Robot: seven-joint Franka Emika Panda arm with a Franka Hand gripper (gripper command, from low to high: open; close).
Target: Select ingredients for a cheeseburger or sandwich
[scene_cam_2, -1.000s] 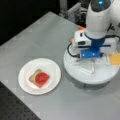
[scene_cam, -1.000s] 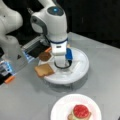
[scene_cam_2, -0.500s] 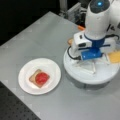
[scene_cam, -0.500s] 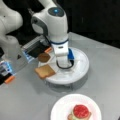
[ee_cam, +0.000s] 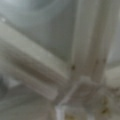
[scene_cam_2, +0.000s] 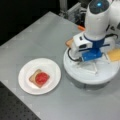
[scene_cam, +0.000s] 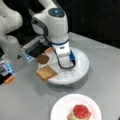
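Two ingredients, a bread square (scene_cam: 46, 72) and a patty (scene_cam: 43, 59), are seen in the segmented tray (scene_cam: 81, 68) under the gripper (scene_cam: 65, 65) in a front view. A cheese square (scene_cam_2: 114, 55) is held by the tray in a front view, while the paper plate (scene_cam_2: 25, 75) carries the sandwich (scene_cam_2: 39, 78). Only tray dividers (ee_cam: 82, 42) are shown in the wrist view; the jaws' opening cannot be told.

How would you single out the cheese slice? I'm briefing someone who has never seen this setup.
Find the white segmented tray under the arm, the tool lowered into it. The cheese slice lies in the compartment at a front view's right. It is the only orange-yellow square; the bread square is tan-brown, the patty round and dark.
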